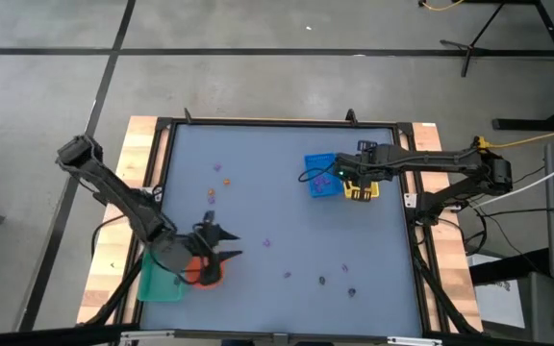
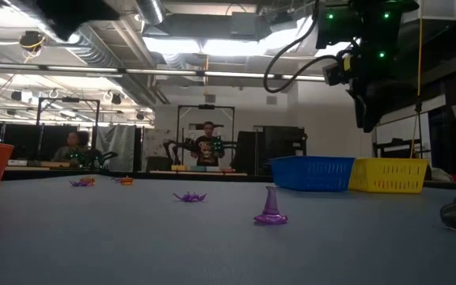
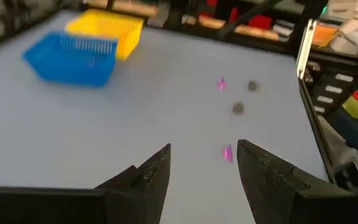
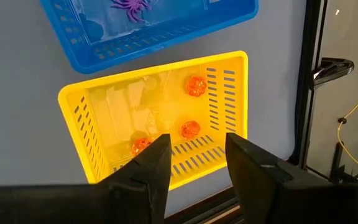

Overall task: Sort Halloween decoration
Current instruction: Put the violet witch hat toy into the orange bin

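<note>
right claw (image 4: 194, 158): fingers parted, holding nothing, above the yellow tray (image 4: 92, 134) | three orange pieces (image 4: 190, 129) lie in that tray below it | purple spider (image 4: 129, 7) in the blue tray (image 4: 79, 59) just beyond | left claw (image 1: 221, 243): parted, empty, by the orange bowl (image 1: 203, 274) | loose purple and dark pieces (image 1: 321, 280) scattered on the table (image 1: 277, 207), apart from both claws

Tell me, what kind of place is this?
Probably a robotics lab or workshop. Two robot arms work at a framed table sorting tiny toys into a blue tray and a yellow tray. Behind it, people sit at more benches under bare ceiling pipes, with cables trailing.
</note>
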Controlling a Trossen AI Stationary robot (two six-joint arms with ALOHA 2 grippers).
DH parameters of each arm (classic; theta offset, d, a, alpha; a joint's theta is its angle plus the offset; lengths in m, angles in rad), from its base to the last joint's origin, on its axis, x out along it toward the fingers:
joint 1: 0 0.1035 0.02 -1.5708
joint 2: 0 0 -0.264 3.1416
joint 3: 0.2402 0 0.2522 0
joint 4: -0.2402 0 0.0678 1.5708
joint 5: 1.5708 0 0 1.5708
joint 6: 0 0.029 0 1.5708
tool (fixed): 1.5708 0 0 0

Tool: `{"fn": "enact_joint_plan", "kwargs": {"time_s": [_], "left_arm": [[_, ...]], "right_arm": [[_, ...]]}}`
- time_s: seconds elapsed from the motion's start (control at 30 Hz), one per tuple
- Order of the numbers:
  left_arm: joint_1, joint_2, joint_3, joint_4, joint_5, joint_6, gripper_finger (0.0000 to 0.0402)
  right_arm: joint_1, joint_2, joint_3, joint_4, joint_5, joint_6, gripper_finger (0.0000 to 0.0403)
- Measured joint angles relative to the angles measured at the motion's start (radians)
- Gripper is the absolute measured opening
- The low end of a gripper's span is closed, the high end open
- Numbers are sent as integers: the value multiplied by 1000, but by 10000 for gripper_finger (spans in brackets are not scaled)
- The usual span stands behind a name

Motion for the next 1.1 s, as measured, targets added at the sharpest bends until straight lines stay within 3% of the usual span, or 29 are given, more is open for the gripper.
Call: {"fn": "enact_joint_plan", "kwargs": {"time_s": [0.2, 0.53, 0.83, 1.1], "left_arm": [[61, 183, 0, 310, 27, 192, 169], [107, 497, 5, 709, 155, 251, 169], [145, 669, 184, 703, 235, 376, 169], [186, 692, 241, 558, 290, 347, 169]], "right_arm": [[0, 0, 0, 0, 0, 0, 152], [0, 0, 0, 0, 0, 0, 152], [0, 0, 0, 6, 0, 0, 152], [0, 0, 0, 8, -1, 0, 152]]}}
